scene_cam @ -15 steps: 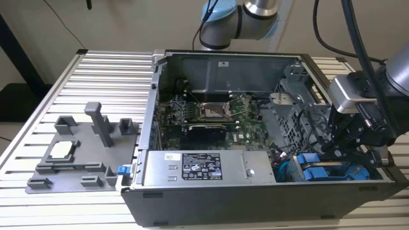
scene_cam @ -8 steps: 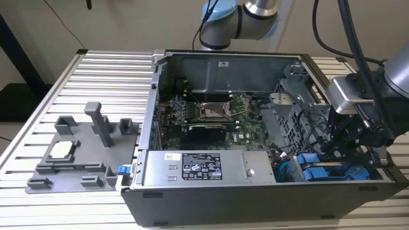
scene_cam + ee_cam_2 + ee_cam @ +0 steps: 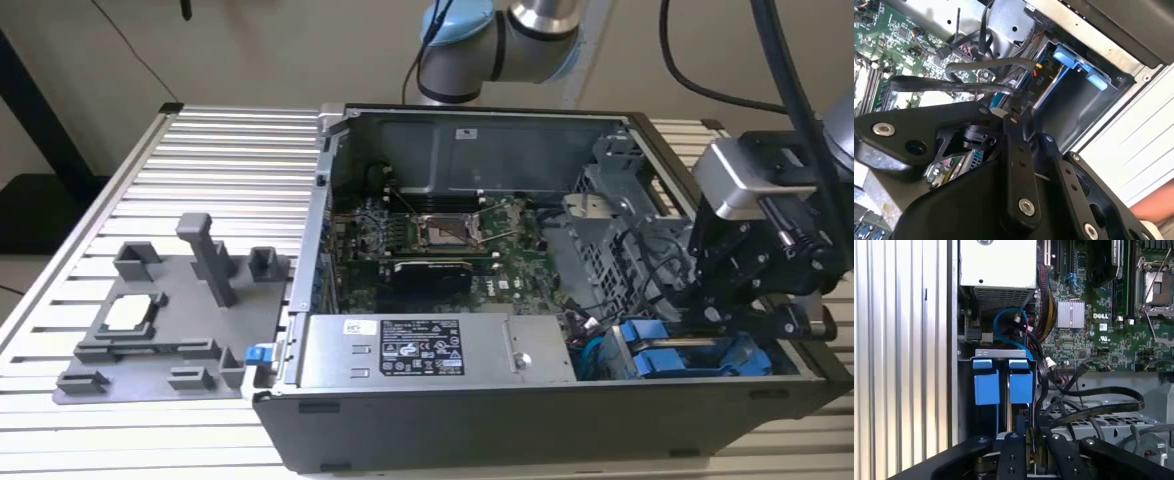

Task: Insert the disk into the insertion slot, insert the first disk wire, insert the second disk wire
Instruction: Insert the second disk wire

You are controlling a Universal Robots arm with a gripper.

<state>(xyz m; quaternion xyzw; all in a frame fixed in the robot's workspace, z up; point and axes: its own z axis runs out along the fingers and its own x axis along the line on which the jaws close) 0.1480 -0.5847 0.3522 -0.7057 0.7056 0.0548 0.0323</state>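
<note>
My gripper [image 3: 714,315] reaches down into the grey drive cage [image 3: 627,215] at the case's corner on the exterior view's right. Two blue carrier fronts [image 3: 1004,385] sit side by side in the insertion slot [image 3: 1002,356]; the disk's metal body is hidden behind them. In both wrist views the black fingers [image 3: 1016,150] come together just behind the carriers. The gripper [image 3: 1003,111] looks shut on the connector end of a flat black disk wire [image 3: 939,86]. That wire loops away over the cage [image 3: 1094,405]. The gripper [image 3: 1032,442] has a small connector between its tips.
A grey power-supply box [image 3: 427,350] lies along the case's near wall. The green motherboard [image 3: 441,235] fills the middle. Bundled cables [image 3: 1046,315] and a blue cable [image 3: 1006,322] crowd the space by the cage. A grey fixture [image 3: 160,310] stands on the ribbed table [image 3: 227,160].
</note>
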